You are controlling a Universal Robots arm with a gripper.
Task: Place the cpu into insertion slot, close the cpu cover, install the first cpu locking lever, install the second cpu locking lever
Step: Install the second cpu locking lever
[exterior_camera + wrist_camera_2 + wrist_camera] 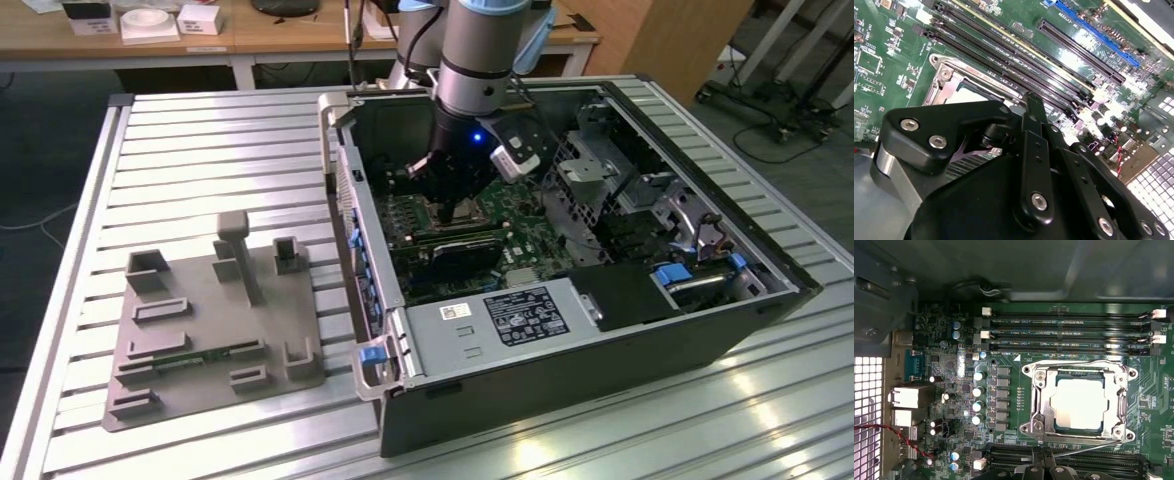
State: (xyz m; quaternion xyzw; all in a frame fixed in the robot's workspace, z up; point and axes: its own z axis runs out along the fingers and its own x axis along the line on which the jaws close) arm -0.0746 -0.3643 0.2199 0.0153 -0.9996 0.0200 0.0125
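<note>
An open computer case [574, 330] lies on its side on the ribbed metal tabletop [200, 150], and beside it, toward the exterior view's left, sits a grey fixture plate [200, 330] with upright blocks. Behind the tabletop stands a wooden desk [267, 40] with small white boxes on it. The arm [474, 60] reaches straight down into the case, hemmed in by the case wall, a drive cage [601, 170] and cabling toward the exterior view's right. Inside, the green motherboard [944, 380] is crowded: long black memory slots [1064, 325] run along both sides of the socket, a row of silver capacitors [978, 397] stands next to it, and metal ports with a red wire lie off at the board's edge. The cpu [1079, 402] lies flat in the insertion slot [1056, 427], its pale top showing through the window of the cpu cover [1040, 395], which lies down over it. A thin lever rod [1089, 449] runs slanted along the socket's edge, just beside the hand [1041, 472]. The hand hovers low over that edge, fingers [1034, 130] drawn together, nothing visibly between them.
</note>
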